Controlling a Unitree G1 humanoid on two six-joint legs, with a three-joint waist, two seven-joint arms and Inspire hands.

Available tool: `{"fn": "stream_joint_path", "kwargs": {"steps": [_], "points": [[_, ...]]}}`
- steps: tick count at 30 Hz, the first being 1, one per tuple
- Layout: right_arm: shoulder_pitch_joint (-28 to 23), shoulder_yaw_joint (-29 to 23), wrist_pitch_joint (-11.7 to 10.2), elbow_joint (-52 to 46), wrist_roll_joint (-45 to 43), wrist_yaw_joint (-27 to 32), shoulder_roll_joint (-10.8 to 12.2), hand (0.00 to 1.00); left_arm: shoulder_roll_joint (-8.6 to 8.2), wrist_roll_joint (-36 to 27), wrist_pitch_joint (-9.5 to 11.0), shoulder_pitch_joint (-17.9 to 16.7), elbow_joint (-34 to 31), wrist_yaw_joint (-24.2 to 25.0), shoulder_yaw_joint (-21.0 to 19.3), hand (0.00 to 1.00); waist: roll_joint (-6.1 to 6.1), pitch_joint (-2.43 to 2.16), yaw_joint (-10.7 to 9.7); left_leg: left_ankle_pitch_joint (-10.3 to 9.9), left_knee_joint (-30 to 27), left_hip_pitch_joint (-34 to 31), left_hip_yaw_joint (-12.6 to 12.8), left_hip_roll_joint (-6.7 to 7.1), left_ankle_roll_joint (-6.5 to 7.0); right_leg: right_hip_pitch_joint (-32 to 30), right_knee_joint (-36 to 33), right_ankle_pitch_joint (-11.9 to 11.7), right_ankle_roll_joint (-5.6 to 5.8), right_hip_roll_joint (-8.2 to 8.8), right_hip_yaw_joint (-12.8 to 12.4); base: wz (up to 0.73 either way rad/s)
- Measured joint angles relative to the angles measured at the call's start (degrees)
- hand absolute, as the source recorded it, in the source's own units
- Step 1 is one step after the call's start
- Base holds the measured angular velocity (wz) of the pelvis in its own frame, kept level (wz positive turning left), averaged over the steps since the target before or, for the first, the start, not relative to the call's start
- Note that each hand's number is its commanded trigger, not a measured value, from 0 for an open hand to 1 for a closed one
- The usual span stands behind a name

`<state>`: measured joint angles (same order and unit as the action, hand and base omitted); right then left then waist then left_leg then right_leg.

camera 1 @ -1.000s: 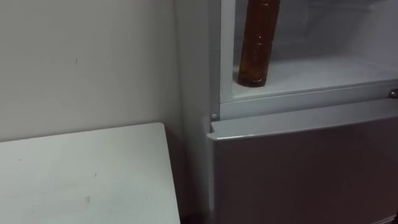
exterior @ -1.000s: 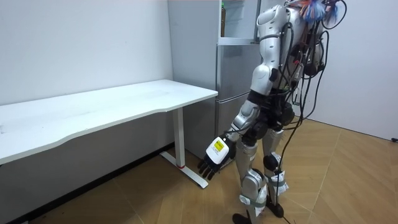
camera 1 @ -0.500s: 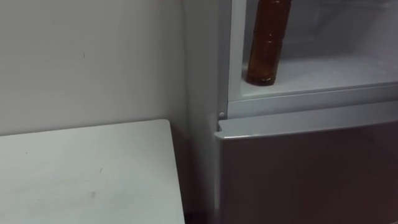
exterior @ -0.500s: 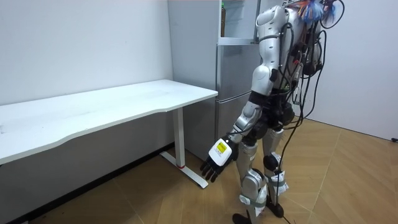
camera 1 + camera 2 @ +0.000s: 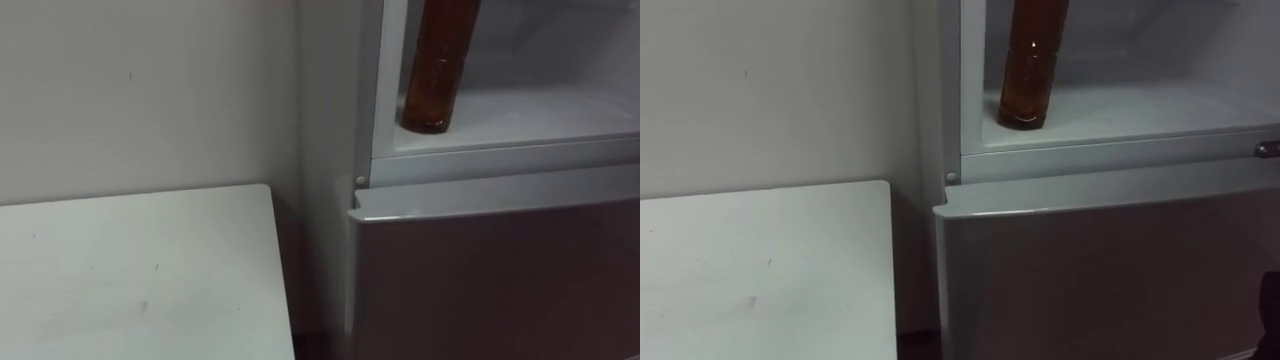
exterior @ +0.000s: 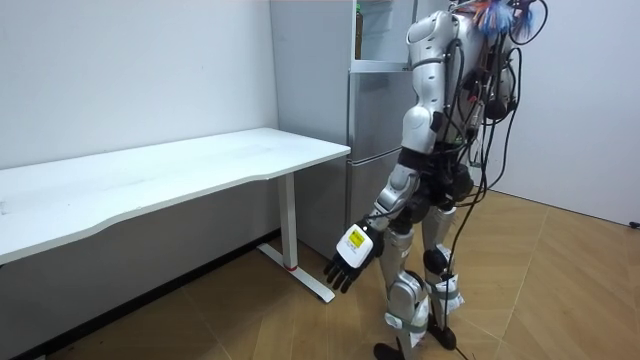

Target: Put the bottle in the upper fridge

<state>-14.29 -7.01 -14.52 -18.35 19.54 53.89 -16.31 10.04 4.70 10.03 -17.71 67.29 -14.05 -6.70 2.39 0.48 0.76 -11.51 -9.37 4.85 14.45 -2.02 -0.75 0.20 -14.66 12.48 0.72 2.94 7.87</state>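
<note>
A brown bottle stands upright on the white shelf of the open upper fridge compartment, near its left wall; in the right eye view the bottle appears the same. No hand touches it. In the room view I stand facing the fridge. My left hand hangs low at knee height, fingers straight and spread, holding nothing. A dark sliver at the right eye view's lower right edge looks like my right hand.
The lower fridge door is closed below the shelf. A white table stands against the wall just left of the fridge; in the room view the table stretches to that view's left. Wooden floor lies behind me.
The eye view has shifted a little; the bottle stays on the shelf. In the room view my left hand has swung slightly to that view's right and a touch down.
</note>
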Motion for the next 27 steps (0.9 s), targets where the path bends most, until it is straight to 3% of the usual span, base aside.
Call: {"fn": "stream_joint_path", "kwargs": {"steps": [12,21,24,25,27], "points": [[-0.55,3.96,2.17,0.00,-6.07,-3.19,-0.01,0.00,0.45,-0.36,-0.17,2.48,4.01,3.28,0.03,0.00,0.09,0.06,1.11,0.00,-0.25,-0.39,0.08,-0.25,-0.01,-0.21,-0.08,-0.21,-0.22,-0.09,0.12,0.00],[-0.54,5.75,3.37,-0.08,-13.59,-9.48,-0.36,0.00,1.64,-0.10,-0.19,2.98,6.42,3.57,0.03,0.00,0.21,0.00,1.44,0.00,-0.27,-0.57,0.00,-0.27,-0.01,0.26,0.00,-0.39,-0.24,-0.12,0.20,0.00],[1.31,5.59,2.16,-2.15,-20.95,-12.14,-2.77,0.00,2.04,-0.02,-0.65,2.93,6.77,3.58,0.03,0.00,0.47,-0.14,1.41,0.01,-0.28,-0.08,-0.19,-0.27,-0.02,0.87,0.90,-0.39,-0.24,-0.14,0.37,0.04],[2.51,5.58,1.67,-3.14,-23.82,-13.24,-3.75,0.00,2.20,-0.02,-0.97,2.96,6.67,3.58,0.04,0.00,0.76,-0.50,1.39,0.01,-0.32,-0.08,-0.35,-0.30,-0.02,1.06,1.28,-0.39,-0.22,-0.15,0.58,0.13],[2.79,5.35,2.15,-2.36,-27.23,-14.91,-4.77,0.00,2.37,-0.03,-1.10,3.27,6.48,3.57,0.06,0.00,0.92,-0.49,1.64,0.01,-0.32,0.17,-0.81,-0.33,-0.03,1.91,2.02,-0.51,-0.15,-0.27,0.96,0.14]]}}
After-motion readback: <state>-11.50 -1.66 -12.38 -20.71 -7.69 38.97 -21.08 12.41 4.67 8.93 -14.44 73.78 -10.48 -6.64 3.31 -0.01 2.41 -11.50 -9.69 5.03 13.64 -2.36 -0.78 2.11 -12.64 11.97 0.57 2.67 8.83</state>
